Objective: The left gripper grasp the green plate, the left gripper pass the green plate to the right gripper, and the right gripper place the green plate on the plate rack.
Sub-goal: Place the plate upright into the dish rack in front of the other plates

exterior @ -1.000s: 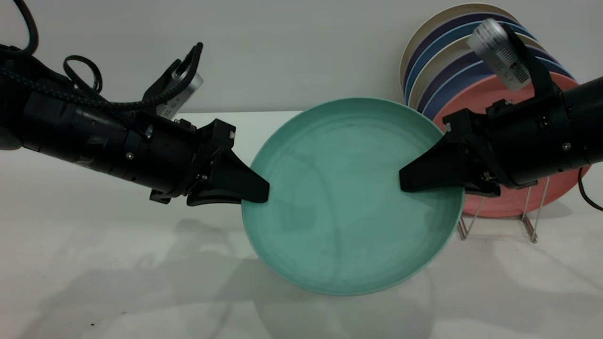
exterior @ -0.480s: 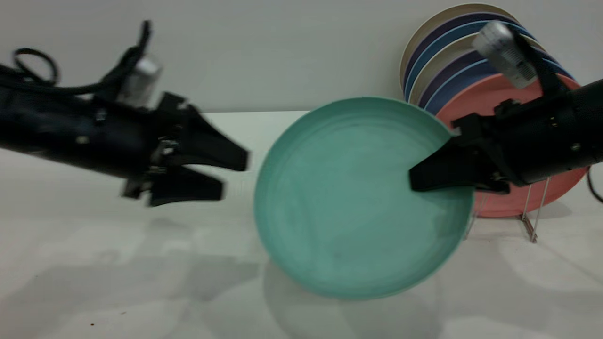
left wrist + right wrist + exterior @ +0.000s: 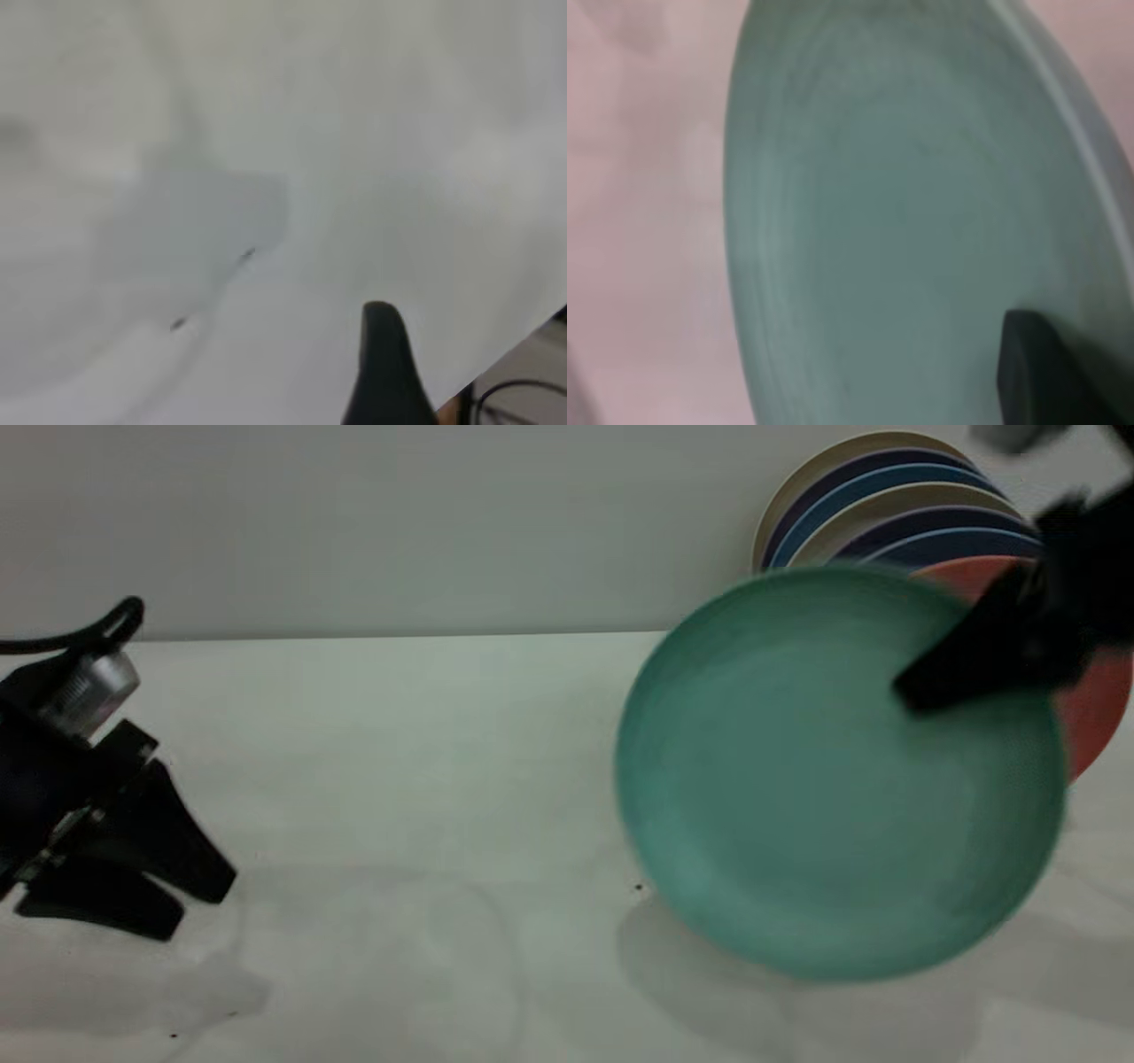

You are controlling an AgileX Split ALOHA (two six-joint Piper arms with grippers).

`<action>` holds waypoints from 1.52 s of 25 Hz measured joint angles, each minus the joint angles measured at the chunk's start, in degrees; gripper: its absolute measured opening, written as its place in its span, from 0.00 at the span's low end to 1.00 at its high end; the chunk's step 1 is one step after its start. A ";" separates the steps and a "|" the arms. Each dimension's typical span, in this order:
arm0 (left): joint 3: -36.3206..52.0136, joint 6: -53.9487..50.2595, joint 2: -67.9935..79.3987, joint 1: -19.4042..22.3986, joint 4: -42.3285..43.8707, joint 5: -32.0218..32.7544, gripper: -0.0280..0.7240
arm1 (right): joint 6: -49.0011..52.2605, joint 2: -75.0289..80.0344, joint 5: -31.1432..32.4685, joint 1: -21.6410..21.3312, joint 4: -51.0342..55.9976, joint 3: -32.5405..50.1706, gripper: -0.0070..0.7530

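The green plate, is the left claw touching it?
Apart. The exterior view shows the left gripper far off at the table's left edge, with bare table between it and the green plate.

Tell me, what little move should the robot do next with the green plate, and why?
Probably carry it a bit farther toward the stacked plates and tilt it upright. The right tool alone holds the green plate by its rim, in front of the salmon-pink plate, not yet standing with them. The left tool is open and far off.
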 joint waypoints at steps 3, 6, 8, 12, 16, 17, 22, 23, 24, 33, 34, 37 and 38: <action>-1.94 -5.31 0.00 0.00 4.86 0.45 0.73 | 3.75 -4.75 -1.46 0.92 -13.70 -4.26 0.14; -2.87 -6.93 0.00 0.00 5.90 1.01 0.72 | 5.76 -7.34 -1.40 0.93 -25.40 -8.82 0.14; -3.03 -7.10 0.00 0.00 5.90 1.01 0.72 | 6.21 -7.66 -1.40 0.93 -30.82 -11.70 0.14; -3.03 -7.10 0.00 0.00 5.84 1.06 0.72 | 3.61 -7.73 -3.21 1.41 -34.85 -15.59 0.13; -3.03 -7.04 0.00 0.00 5.84 1.06 0.72 | -4.06 -7.56 -5.09 1.41 -35.20 -16.22 0.13; -3.03 -7.04 0.00 0.00 5.84 1.06 0.72 | -5.49 -7.27 -5.13 1.41 -35.20 -16.22 0.13; -3.03 -7.04 0.00 0.00 5.84 1.17 0.72 | -8.09 -5.13 -5.31 1.41 -35.20 -16.22 0.13; -3.03 -7.04 0.00 0.00 5.84 1.17 0.72 | -8.09 -4.63 -5.50 1.41 -35.20 -16.22 0.13; -3.03 -7.04 0.00 0.00 5.84 1.17 0.72 | -8.09 -4.11 -5.66 1.41 -35.20 -16.22 0.13; -3.03 -7.04 0.00 0.00 5.84 1.17 0.72 | -5.25 0.57 -9.14 1.41 -35.15 -16.22 0.13; -3.03 -7.04 0.00 0.00 5.84 1.17 0.72 | -4.31 1.19 -9.56 1.41 -35.15 -16.22 0.13; -3.03 -7.04 0.00 0.00 5.84 1.22 0.72 | -2.42 2.60 -10.32 1.41 -34.98 -16.22 0.13; -3.03 -7.04 0.00 0.00 5.84 1.29 0.72 | -2.23 3.05 -10.54 1.41 -34.98 -16.22 0.13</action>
